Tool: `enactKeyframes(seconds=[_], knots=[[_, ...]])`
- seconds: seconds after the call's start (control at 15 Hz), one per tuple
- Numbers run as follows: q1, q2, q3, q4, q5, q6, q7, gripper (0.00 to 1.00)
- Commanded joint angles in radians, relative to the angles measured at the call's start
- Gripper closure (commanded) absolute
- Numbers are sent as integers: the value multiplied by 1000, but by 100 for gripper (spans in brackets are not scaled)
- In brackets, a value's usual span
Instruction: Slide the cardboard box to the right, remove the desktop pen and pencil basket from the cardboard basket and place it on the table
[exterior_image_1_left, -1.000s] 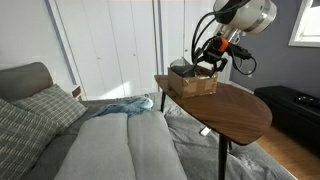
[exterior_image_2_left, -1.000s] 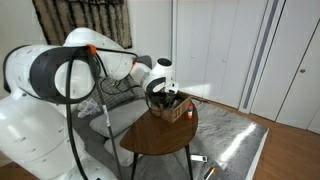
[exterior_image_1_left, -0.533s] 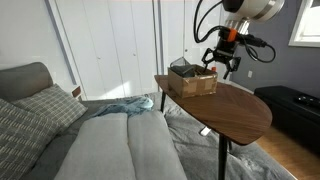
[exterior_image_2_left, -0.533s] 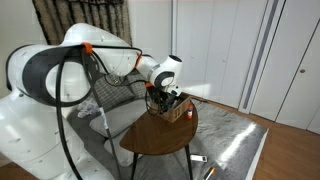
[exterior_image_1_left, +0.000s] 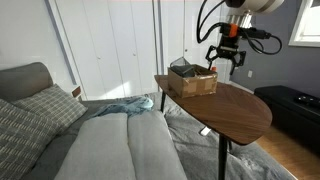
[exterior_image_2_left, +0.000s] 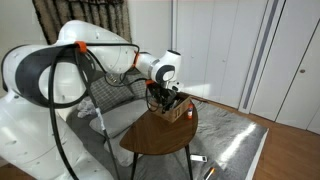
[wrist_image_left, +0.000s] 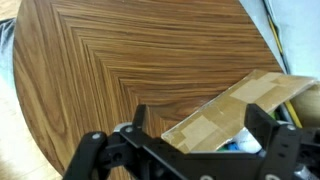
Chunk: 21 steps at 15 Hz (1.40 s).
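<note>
The shallow brown cardboard box (exterior_image_1_left: 193, 82) sits at the back end of the reddish-brown table (exterior_image_1_left: 235, 108) and also shows in both exterior views (exterior_image_2_left: 176, 109). A small dark cup (exterior_image_1_left: 180, 68) stands up from the box's left end. My gripper (exterior_image_1_left: 226, 64) hangs open and empty just above the box's right end, jaws spread. In the wrist view the open jaws (wrist_image_left: 200, 128) straddle the box's taped wall (wrist_image_left: 235, 105). Colourful contents (wrist_image_left: 246, 141) peek out behind the wall. The cup is hidden in the wrist view.
A grey couch (exterior_image_1_left: 110, 145) with cushions and a blue cloth (exterior_image_1_left: 122, 106) lies beside the table. White closet doors (exterior_image_1_left: 110, 45) stand behind. A dark bench (exterior_image_1_left: 292, 108) is at the right. Small items lie on the floor (exterior_image_2_left: 200, 160).
My gripper has moved sideways over the box towards its right end. The box has not visibly shifted.
</note>
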Motion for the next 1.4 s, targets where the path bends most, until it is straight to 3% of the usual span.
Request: enactKeyframes(seconds=[0.0, 0.4, 0.6, 0.73, 0.8, 1.33], knots=[[-19, 1, 32, -8, -6, 87, 194, 0], [-23, 27, 79, -10, -154, 117, 575, 0], [-12, 65, 83, -6, -172, 173, 667, 0], [-8, 76, 84, -11, -197, 239, 700, 0], [0, 67, 67, -3, -160, 183, 640, 0], [16, 133, 74, 5, -155, 222, 654, 0]])
